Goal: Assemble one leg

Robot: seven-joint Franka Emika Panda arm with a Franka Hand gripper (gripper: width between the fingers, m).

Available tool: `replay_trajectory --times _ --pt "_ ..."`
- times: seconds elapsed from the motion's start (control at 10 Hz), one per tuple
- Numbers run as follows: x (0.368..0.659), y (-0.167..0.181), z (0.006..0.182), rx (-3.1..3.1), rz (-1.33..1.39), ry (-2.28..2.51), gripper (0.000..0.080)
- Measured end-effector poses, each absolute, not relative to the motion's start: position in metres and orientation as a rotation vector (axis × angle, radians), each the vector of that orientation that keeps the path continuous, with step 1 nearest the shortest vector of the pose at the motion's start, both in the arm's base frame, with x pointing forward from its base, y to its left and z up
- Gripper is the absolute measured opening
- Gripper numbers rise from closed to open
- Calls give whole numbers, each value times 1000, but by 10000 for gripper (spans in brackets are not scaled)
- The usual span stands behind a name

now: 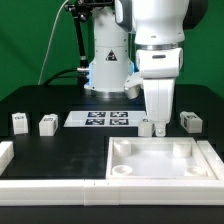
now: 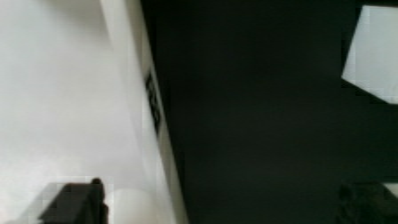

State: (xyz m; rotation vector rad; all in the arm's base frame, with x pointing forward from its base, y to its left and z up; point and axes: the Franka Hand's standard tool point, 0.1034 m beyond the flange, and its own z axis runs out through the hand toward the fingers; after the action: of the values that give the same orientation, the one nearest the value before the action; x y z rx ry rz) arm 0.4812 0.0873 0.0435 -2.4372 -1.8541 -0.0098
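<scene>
The tabletop (image 1: pixel 160 160) is a large flat white square with corner sockets at the front of the exterior view's right. My gripper (image 1: pixel 158 126) hangs just behind its back edge, fingers pointing down, open and empty. A small white leg (image 1: pixel 146 127) stands right beside the fingers, partly hidden by them. Another leg (image 1: pixel 188 121) stands further to the exterior view's right, and two more (image 1: pixel 19 121) (image 1: pixel 46 124) stand at the left. In the blurred wrist view the gripper (image 2: pixel 217 200) shows dark table and a white edge between its fingers (image 2: pixel 71 202), with a white surface (image 2: pixel 71 90) to one side.
The marker board (image 1: pixel 108 119) lies flat in the middle of the black table, in front of the robot base (image 1: pixel 108 65). A white L-shaped rail (image 1: pixel 45 185) runs along the front left. A blurred white object (image 2: pixel 377 65) sits at the wrist view's edge.
</scene>
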Motion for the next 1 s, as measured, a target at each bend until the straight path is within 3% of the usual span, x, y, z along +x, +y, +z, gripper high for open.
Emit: replay_trajectory --times 0.4,1.0 --pt "462 100 46 -2805 12 -1244 649" --pt "441 151 43 -3037 89 -211 649"
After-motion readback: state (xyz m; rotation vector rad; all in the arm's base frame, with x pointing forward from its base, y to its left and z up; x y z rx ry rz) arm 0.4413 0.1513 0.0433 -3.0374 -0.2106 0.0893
